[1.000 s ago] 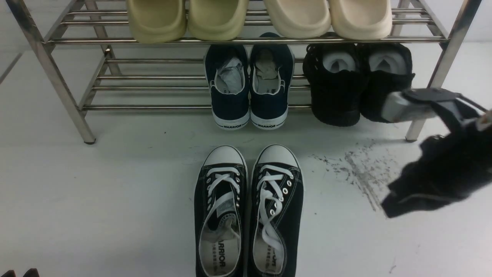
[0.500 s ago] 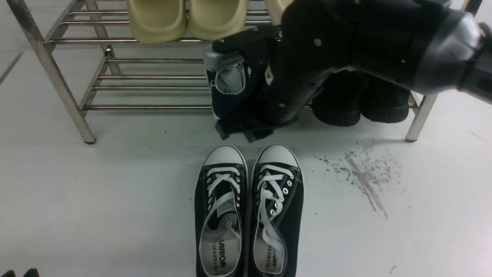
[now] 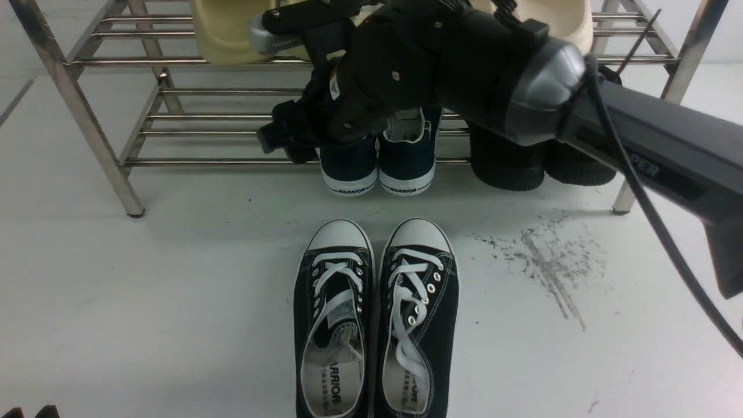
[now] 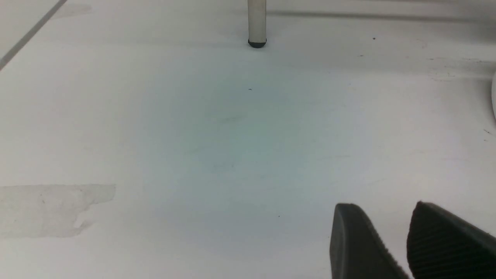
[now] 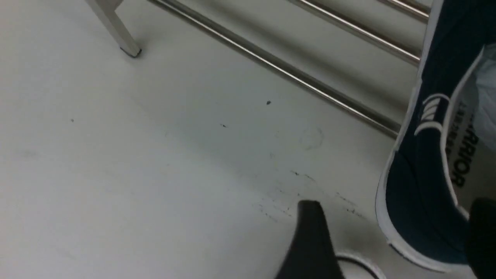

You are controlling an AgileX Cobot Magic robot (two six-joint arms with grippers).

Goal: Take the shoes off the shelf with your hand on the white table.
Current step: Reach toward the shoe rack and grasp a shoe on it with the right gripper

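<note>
The navy shoes (image 3: 377,168) stand side by side on the lower tier of the steel shelf (image 3: 232,161), heels over its front bar. My right arm reaches across from the right and hides their openings. My right gripper (image 3: 287,142) hangs at the left side of the left navy shoe. In the right wrist view the right gripper (image 5: 393,203) is open, and the left navy shoe (image 5: 418,186) lies between its fingers, close to one finger and untouched by the other. My left gripper (image 4: 381,211) is open and empty, low over the white table (image 4: 193,135).
A pair of black lace-up sneakers (image 3: 377,325) stands on the white table (image 3: 145,302) in front of the shelf. All-black shoes (image 3: 522,168) sit right of the navy pair. Cream slippers (image 3: 220,35) fill the top tier. Grey scuff marks (image 3: 545,261) lie at the right.
My right arm swung in from the far right across the shelf front, then further left and up. Its gripper went from the navy shoes' heels to the left shoe's side.
</note>
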